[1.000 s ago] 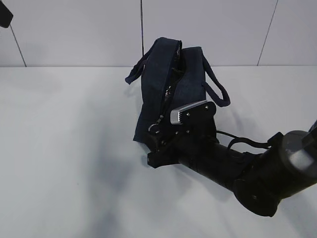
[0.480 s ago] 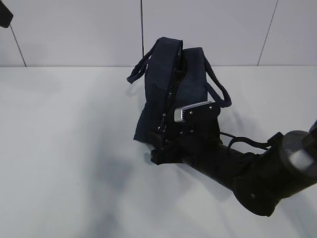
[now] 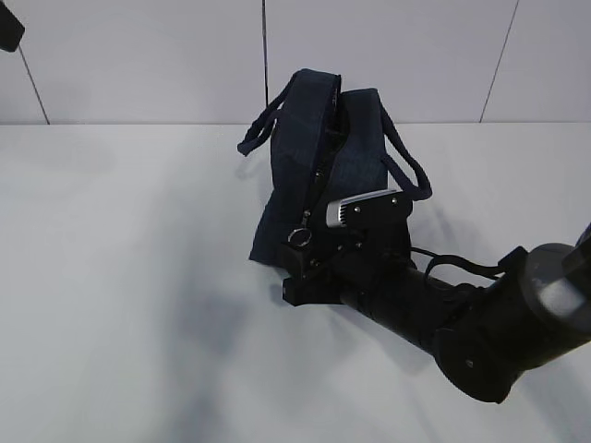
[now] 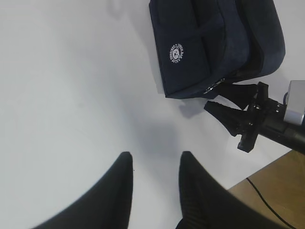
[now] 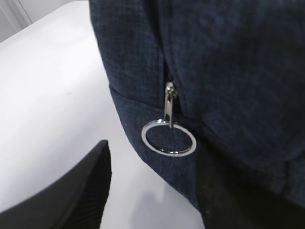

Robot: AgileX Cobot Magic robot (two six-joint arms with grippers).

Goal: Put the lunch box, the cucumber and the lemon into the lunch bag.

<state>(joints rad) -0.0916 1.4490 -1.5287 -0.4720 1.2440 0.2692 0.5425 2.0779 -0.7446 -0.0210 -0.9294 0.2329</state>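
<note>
White table point(image 3: 111, 277) — wooden floor point(image 4: 276, 191) beyond its edge.

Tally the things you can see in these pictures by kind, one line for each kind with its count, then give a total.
Lunch bag: 1
Bag handles, one on the left and one on the right: 2
Zipper ring pull: 1
Grippers, the left gripper and the right gripper: 2
Table: 1
Total: 7
No lunch box, cucumber or lemon shows in any view.

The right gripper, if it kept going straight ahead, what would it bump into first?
Most likely the silver ring pull and the dark bag behind it; the right gripper stands open around that ring.
</note>
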